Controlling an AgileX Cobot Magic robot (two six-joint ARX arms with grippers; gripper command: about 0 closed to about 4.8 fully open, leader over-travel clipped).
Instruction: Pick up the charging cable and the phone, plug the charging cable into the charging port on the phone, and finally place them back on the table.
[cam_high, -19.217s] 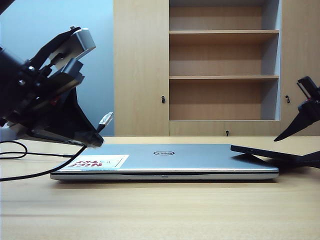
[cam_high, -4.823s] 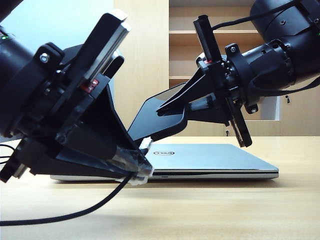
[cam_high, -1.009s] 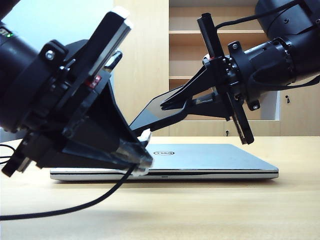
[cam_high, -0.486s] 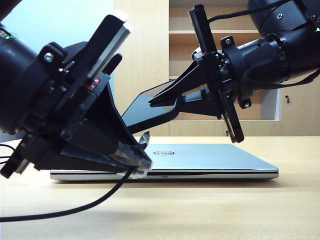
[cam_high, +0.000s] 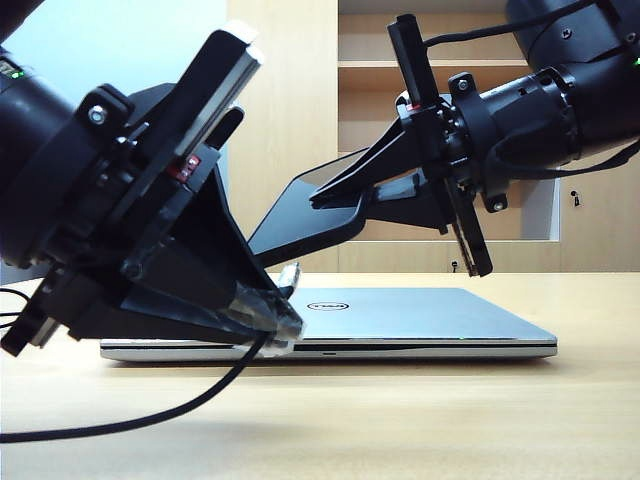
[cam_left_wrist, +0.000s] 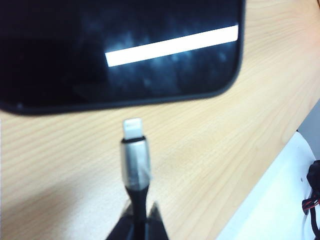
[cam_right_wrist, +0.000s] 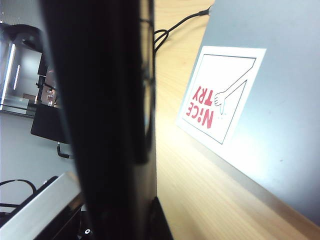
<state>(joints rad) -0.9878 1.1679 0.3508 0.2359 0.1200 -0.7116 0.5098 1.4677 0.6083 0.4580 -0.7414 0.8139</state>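
Observation:
My left gripper (cam_high: 283, 322), large at the left of the exterior view, is shut on the charging cable (cam_high: 150, 420) just behind its silver plug (cam_high: 290, 276). The black cord trails down onto the table (cam_high: 420, 420). In the left wrist view the plug (cam_left_wrist: 133, 129) points at the phone's (cam_left_wrist: 120, 50) rounded edge with a small gap between them; the charging port does not show. My right gripper (cam_high: 338, 205) is shut on the phone (cam_high: 292, 226), held tilted in the air above the laptop, low end toward the plug. In the right wrist view the phone (cam_right_wrist: 107, 100) is seen edge-on.
A closed silver laptop (cam_high: 430, 315) with a red-and-white sticker (cam_right_wrist: 220, 95) lies on the table under both grippers. Behind stands a wooden cabinet with open shelves (cam_high: 445, 155). More cable loops (cam_high: 20, 300) lie at the far left.
The right gripper has closed on the phone, lifted it well up and to the left and tilted it, bringing its low end nearer the plug. The left gripper and cable have moved across and slightly down.

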